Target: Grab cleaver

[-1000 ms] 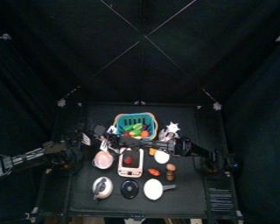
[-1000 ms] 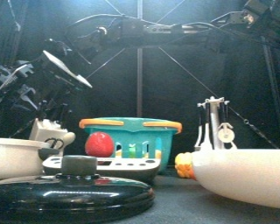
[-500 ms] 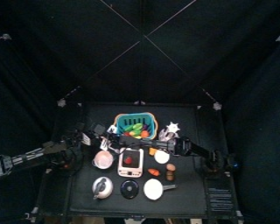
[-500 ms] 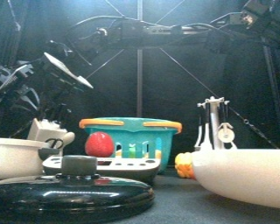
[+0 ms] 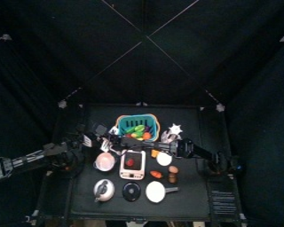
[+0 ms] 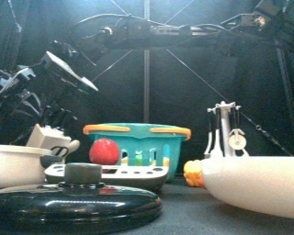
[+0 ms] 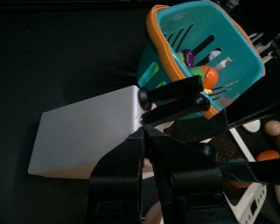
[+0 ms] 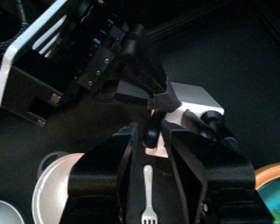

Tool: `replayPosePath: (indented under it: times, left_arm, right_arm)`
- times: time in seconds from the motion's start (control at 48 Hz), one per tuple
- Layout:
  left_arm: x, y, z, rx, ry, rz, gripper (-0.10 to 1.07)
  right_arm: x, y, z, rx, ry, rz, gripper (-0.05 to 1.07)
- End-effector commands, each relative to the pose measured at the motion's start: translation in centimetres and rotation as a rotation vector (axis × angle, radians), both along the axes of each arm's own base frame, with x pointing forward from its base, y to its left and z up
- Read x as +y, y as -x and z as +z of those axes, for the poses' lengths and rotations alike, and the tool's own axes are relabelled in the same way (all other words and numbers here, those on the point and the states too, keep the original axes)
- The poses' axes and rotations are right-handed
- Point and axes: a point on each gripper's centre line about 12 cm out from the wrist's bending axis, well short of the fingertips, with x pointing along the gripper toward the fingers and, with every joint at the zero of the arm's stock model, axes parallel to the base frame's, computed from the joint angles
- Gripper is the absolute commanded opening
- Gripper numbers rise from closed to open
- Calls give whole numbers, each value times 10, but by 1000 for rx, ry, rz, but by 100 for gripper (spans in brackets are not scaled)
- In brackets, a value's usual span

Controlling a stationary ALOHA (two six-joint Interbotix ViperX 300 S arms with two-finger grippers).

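A pale knife block holds several black-handled knives, and it stands on the table's left side. My left gripper (image 7: pixel 154 144) is shut on the block's edge. In the front view a pale part of a gripper shows tilted, high at the left. My right arm reaches across from the right. Its gripper (image 8: pixel 154 127) is at a knife's handle, open, and its black fingers (image 7: pixel 178 93) stand a little apart beside the block's corner. Whether they touch the handle I cannot tell.
A teal basket (image 6: pixel 137 132) with an orange rim holds toy food behind the middle. Near the front edge lie a black pot lid (image 6: pixel 70 197), a white bowl (image 6: pixel 254 184) and a kettle (image 6: pixel 226 128). Below my right gripper are a fork (image 8: pixel 149 188) and a white pot (image 8: pixel 59 179).
The knife block in my left gripper has stayed still. My right gripper's fingers have shifted their spread beside it. The arms have otherwise held their places.
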Motion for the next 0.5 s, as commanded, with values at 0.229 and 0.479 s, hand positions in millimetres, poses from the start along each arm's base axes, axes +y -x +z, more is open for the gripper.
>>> replayPosePath:
  times: [0.229, 0.479]
  left_arm:
    - [1, 0, -2, 11, 6, 4, 50]
    - [1, 0, -3, 13, 9, 6, 50]
  right_arm:
    - [-4, 3, 23, -42, 8, -16, 72]
    - [-5, 2, 23, -48, 9, -15, 70]
